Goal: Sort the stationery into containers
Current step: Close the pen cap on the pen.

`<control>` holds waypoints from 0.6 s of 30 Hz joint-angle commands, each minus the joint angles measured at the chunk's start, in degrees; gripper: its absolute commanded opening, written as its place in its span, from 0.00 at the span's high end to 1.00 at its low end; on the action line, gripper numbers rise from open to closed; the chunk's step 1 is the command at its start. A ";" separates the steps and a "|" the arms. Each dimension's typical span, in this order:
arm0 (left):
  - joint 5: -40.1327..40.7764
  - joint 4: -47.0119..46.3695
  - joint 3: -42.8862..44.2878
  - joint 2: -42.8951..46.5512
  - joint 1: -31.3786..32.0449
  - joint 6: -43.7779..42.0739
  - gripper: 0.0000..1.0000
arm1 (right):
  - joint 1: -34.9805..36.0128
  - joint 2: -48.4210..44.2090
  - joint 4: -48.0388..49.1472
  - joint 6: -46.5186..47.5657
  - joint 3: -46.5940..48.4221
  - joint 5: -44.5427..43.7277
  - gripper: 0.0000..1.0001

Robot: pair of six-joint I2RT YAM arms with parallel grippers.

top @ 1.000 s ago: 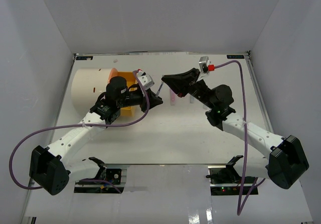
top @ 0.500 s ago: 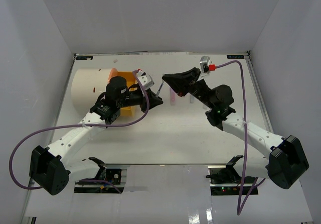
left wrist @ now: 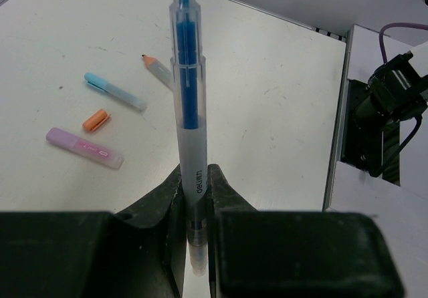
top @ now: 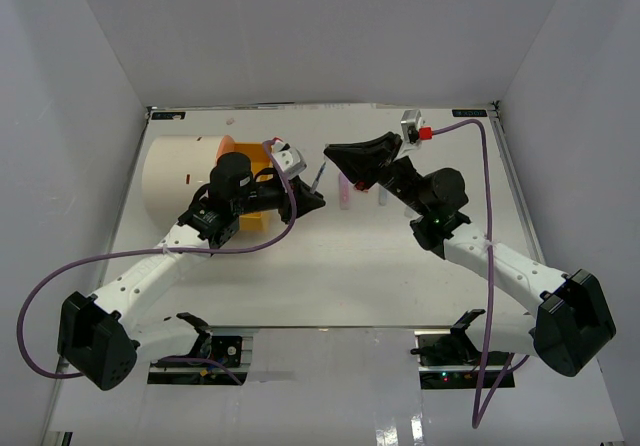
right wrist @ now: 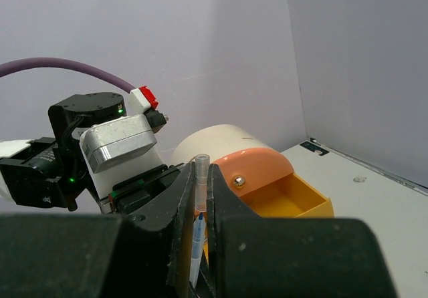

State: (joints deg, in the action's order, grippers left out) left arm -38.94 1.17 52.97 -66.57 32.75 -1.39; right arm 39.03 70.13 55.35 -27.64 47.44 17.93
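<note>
- Top view: the left arm covers most of the orange drawer (top: 258, 220) beside the cream drum (top: 175, 176). The blue pen (top: 318, 176) shows only as a thin sliver between the left gripper (top: 312, 198) and the right gripper (top: 330, 153). From here I cannot tell how the jaws stand. The pen is held above the table (top: 350, 276), its long axis running from the left fingertips towards the right ones.
- Left wrist view: the pen's upper end is cut off by the top edge and its lower end shows pale between the fingers. The left gripper is clamped on the clear barrel, which runs up the picture. On the table beyond lie a light blue marker (left wrist: 115, 91), an orange cap (left wrist: 96, 119), a pink highlighter (left wrist: 84, 147) and a pale pencil (left wrist: 157, 71), none touching.
- Right wrist view: the fingers hide most of the pen; only its clear end and a strip of blue show in the narrow slot. The right gripper is closed on it. The pen stands upright in this view, and the open drawer is behind it.
</note>
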 commanded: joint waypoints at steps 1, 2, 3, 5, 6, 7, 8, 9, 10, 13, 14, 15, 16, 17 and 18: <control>-1.40 -2.66 -0.50 2.32 0.29 0.51 1.00 | 0.09 -0.17 3.53 0.31 -0.15 -0.27 0.92; -1.40 -2.75 -0.59 2.40 0.29 0.60 1.00 | 0.09 0.09 4.06 -0.04 -0.16 -0.01 0.92; -1.23 -2.84 -0.67 2.41 0.29 0.68 1.00 | 0.09 0.18 4.41 -0.40 -0.42 0.34 0.92; -1.23 -2.93 -0.68 2.23 0.29 0.68 1.00 | 0.09 0.53 4.85 -1.19 -0.51 0.70 0.92; -1.14 -2.93 -0.59 2.23 0.29 0.77 1.00 | 0.09 0.62 5.20 -1.45 -0.59 0.96 0.92; -1.31 -3.01 -0.59 2.14 0.29 0.86 1.00 | 0.17 0.71 5.55 -1.71 -0.86 1.05 0.92; -1.32 -3.02 -0.59 2.05 0.29 0.86 1.00 | 0.09 0.80 5.90 -2.15 -0.95 1.14 0.92; -1.32 -3.02 -0.59 2.05 0.29 0.86 1.00 | 0.17 0.89 6.08 -2.24 -1.12 1.23 0.92; -1.32 -3.10 -0.67 2.14 0.29 0.95 1.00 | 0.17 0.89 6.08 -2.24 -1.30 1.23 0.92; -1.14 -3.10 -0.68 2.05 0.29 0.95 1.00 | 0.26 0.98 6.61 -2.51 -1.65 1.31 0.92; -1.14 -3.28 -0.68 2.05 0.29 0.95 1.00 | 0.35 0.89 6.61 -2.60 -1.74 1.31 0.92; -1.23 -3.37 -0.76 2.14 0.29 0.95 1.00 | 0.35 0.89 6.78 -2.77 -1.74 1.40 0.92; -1.23 -3.89 -0.85 2.14 0.29 0.95 1.00 | 0.35 0.97 6.96 -2.77 -1.82 1.49 0.92; -1.23 -4.42 -1.03 2.23 0.29 0.95 1.00 | 0.44 0.89 6.96 -2.77 -2.00 1.49 0.92; -1.31 -4.94 -1.20 2.32 0.29 2.60 1.00 | 0.52 0.89 6.96 -2.77 -2.09 1.49 0.92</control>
State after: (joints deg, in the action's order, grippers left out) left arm -39.07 -1.30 52.82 -66.30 32.75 -0.34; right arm 39.13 71.00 58.50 -30.09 45.93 18.96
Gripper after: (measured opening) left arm 0.226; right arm 0.114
